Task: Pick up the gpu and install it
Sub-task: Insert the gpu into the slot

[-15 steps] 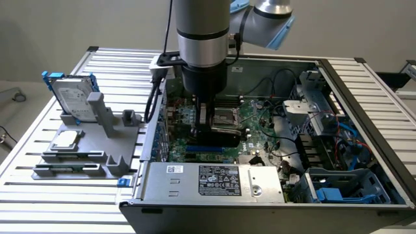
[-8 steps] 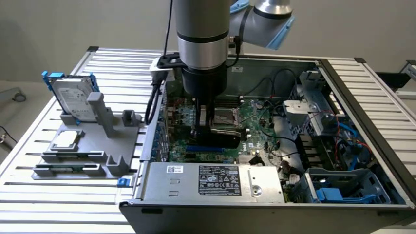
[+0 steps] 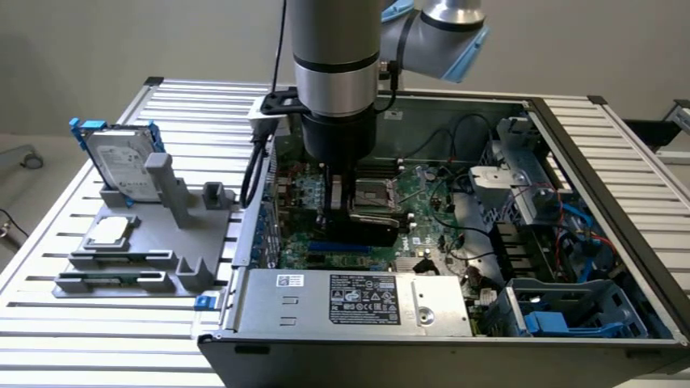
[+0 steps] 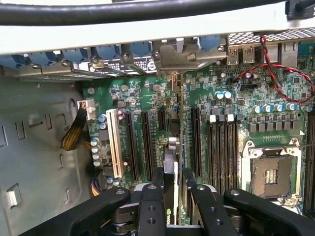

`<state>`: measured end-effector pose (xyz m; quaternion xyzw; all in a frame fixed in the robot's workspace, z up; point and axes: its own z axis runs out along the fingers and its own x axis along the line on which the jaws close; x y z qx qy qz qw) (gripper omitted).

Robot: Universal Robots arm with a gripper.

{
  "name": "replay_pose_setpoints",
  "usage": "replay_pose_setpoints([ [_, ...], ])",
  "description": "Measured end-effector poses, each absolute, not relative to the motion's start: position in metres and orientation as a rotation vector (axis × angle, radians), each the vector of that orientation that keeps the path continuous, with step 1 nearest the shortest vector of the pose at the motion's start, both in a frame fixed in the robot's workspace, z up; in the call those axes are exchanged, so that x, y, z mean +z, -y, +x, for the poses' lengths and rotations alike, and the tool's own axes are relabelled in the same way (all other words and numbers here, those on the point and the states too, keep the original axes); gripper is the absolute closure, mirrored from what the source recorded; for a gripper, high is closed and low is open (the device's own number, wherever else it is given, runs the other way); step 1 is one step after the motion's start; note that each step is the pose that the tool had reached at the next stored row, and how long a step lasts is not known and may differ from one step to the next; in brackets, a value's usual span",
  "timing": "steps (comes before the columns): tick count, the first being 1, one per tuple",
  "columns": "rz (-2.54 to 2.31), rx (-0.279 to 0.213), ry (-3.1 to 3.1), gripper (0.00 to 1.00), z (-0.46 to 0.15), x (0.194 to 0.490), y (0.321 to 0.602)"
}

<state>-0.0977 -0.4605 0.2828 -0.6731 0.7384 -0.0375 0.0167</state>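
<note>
Here: gpu (image 3: 367,229) held inside the open computer case (image 3: 323,368).
Exterior view: jaws clamped on the gpu, which stands upright above the motherboard (image 3: 431,194). Wrist view: gpu (image 4: 170,169) edge-on between both jaws, over the black expansion slots (image 4: 146,142).

The gpu (image 3: 377,233) stands on edge, black shroud sideways, over the motherboard (image 3: 431,212).

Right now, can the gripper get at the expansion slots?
Likely yes. The gripper, shut on the gpu, hangs right over the slots; nothing lies between them, and the yellow cables sit off to one side.
</note>
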Motion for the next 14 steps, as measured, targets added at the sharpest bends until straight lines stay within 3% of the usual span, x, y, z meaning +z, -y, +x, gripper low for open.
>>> replay_pose_setpoints([
  [14,-2.097,-0.100,-2.292,0.74,-0.0980,0.2773,0.4605],
])
